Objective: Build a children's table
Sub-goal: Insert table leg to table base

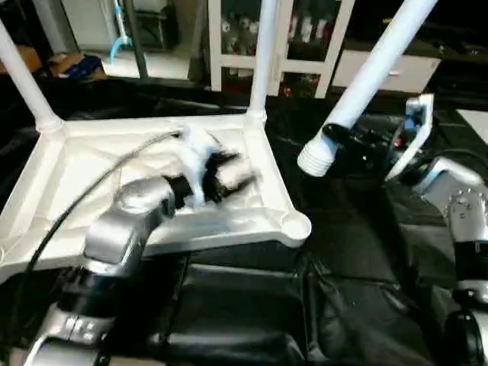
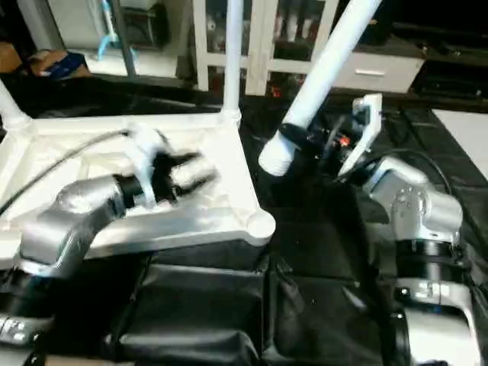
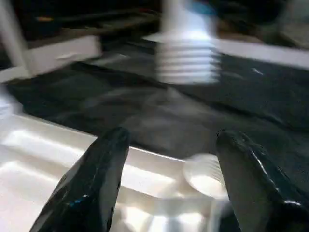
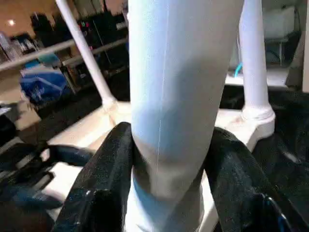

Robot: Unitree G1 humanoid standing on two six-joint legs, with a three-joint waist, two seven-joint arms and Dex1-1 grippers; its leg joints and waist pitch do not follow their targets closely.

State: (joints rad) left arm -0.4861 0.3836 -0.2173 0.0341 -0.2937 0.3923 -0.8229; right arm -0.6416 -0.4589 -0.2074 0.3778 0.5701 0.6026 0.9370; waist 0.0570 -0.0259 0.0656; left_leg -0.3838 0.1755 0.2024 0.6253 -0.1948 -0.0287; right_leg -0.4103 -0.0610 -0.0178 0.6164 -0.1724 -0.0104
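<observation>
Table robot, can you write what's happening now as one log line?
legs fitted: two | right claw: shut on loose leg | left claw: open over table top | near socket: empty

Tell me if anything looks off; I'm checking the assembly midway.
Nothing is damaged. The loose leg in the right gripper hangs tilted, its threaded end beside the empty corner socket rather than over it. The left gripper is open above the tabletop.

A lab: white glass-door cabinets (image 1: 305, 38) behind black-draped bench (image 1: 343, 252)

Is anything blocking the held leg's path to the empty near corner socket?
Nothing visible. The leg in the right hand hangs tilted, threaded end above the black cover beside the socket. The left hand hovers over the top's middle, not the socket.
</observation>
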